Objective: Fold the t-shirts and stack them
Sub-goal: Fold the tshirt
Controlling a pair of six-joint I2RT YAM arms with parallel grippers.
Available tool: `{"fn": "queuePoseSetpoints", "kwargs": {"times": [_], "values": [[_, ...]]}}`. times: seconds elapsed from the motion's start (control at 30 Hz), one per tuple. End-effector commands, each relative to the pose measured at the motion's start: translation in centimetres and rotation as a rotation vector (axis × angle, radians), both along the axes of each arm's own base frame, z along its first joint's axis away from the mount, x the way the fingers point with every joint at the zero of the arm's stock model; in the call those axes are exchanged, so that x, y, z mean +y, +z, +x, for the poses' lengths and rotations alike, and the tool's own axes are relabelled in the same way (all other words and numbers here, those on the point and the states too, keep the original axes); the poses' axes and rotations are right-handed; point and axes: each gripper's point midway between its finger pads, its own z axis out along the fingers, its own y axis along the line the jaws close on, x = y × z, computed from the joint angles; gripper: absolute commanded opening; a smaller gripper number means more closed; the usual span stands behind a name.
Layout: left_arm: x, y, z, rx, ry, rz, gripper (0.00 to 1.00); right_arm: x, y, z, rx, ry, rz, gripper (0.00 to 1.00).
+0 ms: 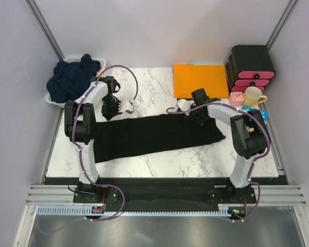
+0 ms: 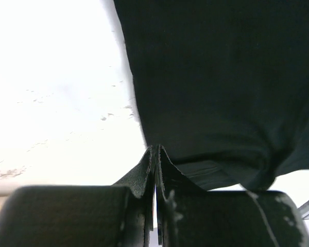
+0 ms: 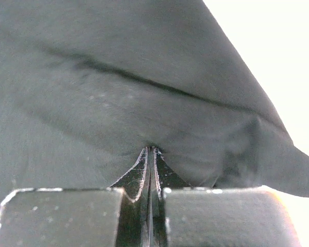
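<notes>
A black t-shirt (image 1: 154, 135) lies stretched in a long band across the marble table (image 1: 159, 159). My left gripper (image 1: 112, 113) is at its far left edge. In the left wrist view the gripper (image 2: 155, 150) is shut, pinching the hem of the black t-shirt (image 2: 221, 77). My right gripper (image 1: 198, 119) is on the cloth, a little in from its right end. In the right wrist view the gripper (image 3: 150, 150) is shut on a pinch of the black t-shirt (image 3: 118, 77). Dark navy t-shirts (image 1: 72, 77) are heaped in a white basket (image 1: 55, 100) at the back left.
An orange flat sheet (image 1: 201, 80) lies at the back right. Beside it stand a black drawer unit with pink drawers (image 1: 251, 67), a yellow mug (image 1: 253, 96) and a small pink object (image 1: 236, 99). Grey walls close in both sides.
</notes>
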Motion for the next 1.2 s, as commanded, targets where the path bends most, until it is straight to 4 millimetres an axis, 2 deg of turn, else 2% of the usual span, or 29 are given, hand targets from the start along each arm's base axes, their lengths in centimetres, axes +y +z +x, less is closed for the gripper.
{"fn": "queuePoseSetpoints", "kwargs": {"times": [0.0,0.07,0.2,0.27,0.3,0.37,0.43,0.47,0.53,0.57,0.83,0.87,0.9,0.93,0.97,1.0,1.07,1.13,1.17], "values": [[0.1,1.9,1.3,-0.058,0.04,0.002,0.02,-1.6,-3.5,6.2,-0.14,-0.09,-0.058,0.0],[0.2,1.8,1.5,-0.06,0.043,0.006,0.02,-1.8,-3.6,8.1,-0.195,-0.105,-0.074,0.0],[0.2,1.7,1.6,-0.059,0.043,0.008,0.02,-1.6,-1.9,12.7,-0.346,-0.168,-0.082,0.0],[0.2,1.4,1.6,-0.051,0.043,0.007,0.02,-1.7,-2.1,13.9,-0.379,-0.195,-0.09,0.0],[0.2,1.4,1.6,-0.051,0.043,0.009,0.02,-1.4,-1.4,15.0,-0.401,-0.203,-0.08,0.0],[0.1,1.3,1.5,-0.048,0.045,0.008,0.02,-1.2,-1.9,15.6,-0.401,-0.214,-0.077,0.0],[0.2,1.3,1.5,-0.048,0.046,0.008,0.02,-0.6,-1.5,16.7,-0.423,-0.208,-0.069,0.0],[0.1,1.2,1.4,-0.045,0.048,0.007,0.02,-0.6,-2.1,17.0,-0.421,-0.213,-0.074,0.0],[0.0,1.2,1.3,-0.042,0.049,0.003,0.02,-0.3,-1.8,18.2,-0.447,-0.218,-0.069,0.0],[0.0,1.1,1.3,-0.04,0.053,0.002,0.02,-0.3,-2.5,18.5,-0.445,-0.214,-0.075,0.0],[0.1,1.0,0.7,-0.033,0.05,0.0,0.02,3.6,-0.9,23.3,-0.558,-0.165,-0.063,0.0],[0.1,0.8,0.6,-0.03,0.047,0.0,0.02,3.8,-1.7,23.7,-0.555,-0.16,-0.068,0.0],[0.1,0.6,0.5,-0.027,0.046,0.002,0.02,4.4,-0.2,25.2,-0.599,-0.161,-0.054,0.0],[0.2,0.6,0.5,-0.026,0.043,0.005,0.02,4.6,0.0,25.9,-0.611,-0.158,-0.055,0.0],[0.2,0.5,0.4,-0.023,0.046,0.005,0.02,4.3,-1.2,26.1,-0.6,-0.171,-0.096,0.0],[0.2,0.6,0.5,-0.028,0.046,0.006,0.02,4.6,0.8,27.6,-0.65,-0.188,-0.086,0.0],[0.0,0.8,0.6,-0.032,0.047,-0.004,0.02,4.7,1.0,28.0,-0.651,-0.209,-0.076,0.0],[0.0,0.8,0.7,-0.035,0.047,-0.006,0.02,5.2,1.1,27.5,-0.644,-0.2,-0.066,0.0],[0.0,0.7,0.6,-0.032,0.048,-0.005,0.02,5.3,2.1,27.3,-0.651,-0.2,-0.061,0.0]]}}
